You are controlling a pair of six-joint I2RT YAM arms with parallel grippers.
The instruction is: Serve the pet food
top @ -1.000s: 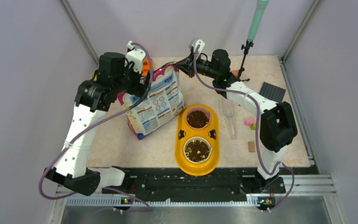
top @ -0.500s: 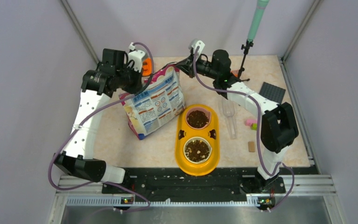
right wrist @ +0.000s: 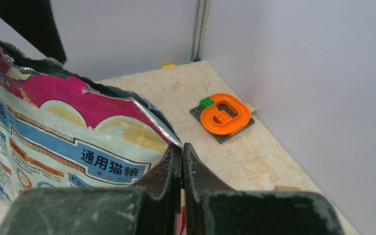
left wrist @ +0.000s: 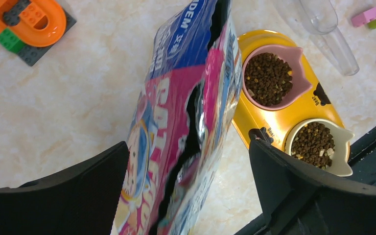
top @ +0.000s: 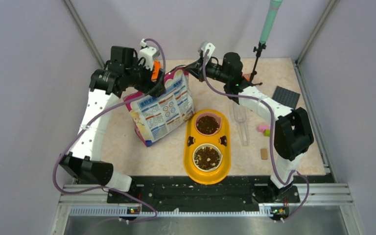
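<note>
1. The cat food bag [top: 161,110] is stood leaning on the surface [top: 166,152]. Its torn top corner is pinched in the closed right claw [right wrist: 181,156], seemingly to steady it.
2. The left claw [left wrist: 188,166] is spread wide astride the bag's open mouth, and nothing is gripped.
3. The pet food [top: 207,124] is heaped in both bowls [left wrist: 303,87] of the yellow feeder [top: 226,134].

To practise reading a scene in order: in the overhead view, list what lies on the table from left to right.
Cat food bag → yellow feeder → clear scoop → tan block → grey plate.
</note>
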